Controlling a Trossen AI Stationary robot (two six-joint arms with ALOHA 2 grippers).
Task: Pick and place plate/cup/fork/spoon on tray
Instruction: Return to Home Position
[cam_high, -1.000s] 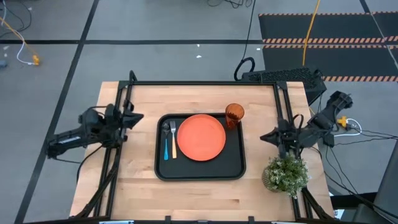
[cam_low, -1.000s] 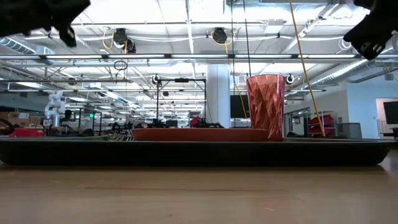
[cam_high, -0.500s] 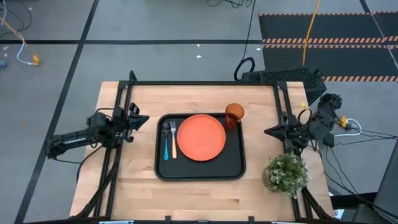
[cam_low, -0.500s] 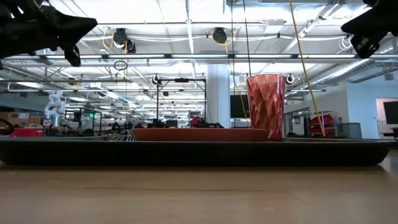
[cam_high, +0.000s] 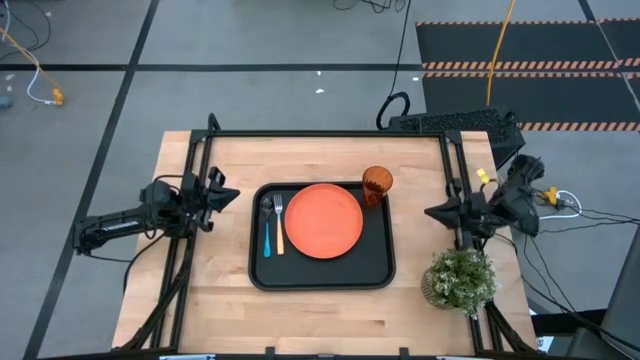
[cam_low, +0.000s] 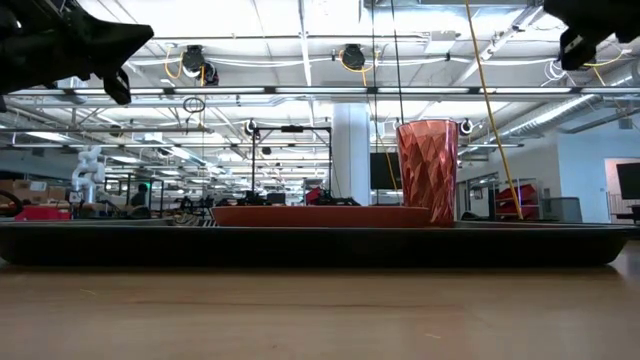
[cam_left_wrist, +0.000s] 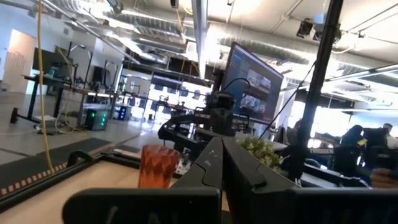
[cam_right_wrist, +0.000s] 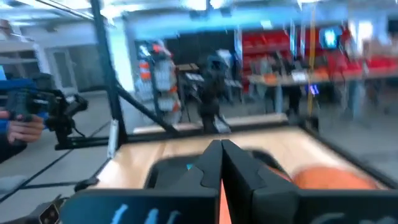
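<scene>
While aloft, left gripper (cam_high: 233, 190); right gripper (cam_high: 431, 212)

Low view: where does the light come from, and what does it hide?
Low view: bright ceiling lamps backlight the scene, so the large black rectangular tray is a dark band, while the translucent orange ribbed cup glows. High view: even light, soft shadows on the wooden table.
</scene>
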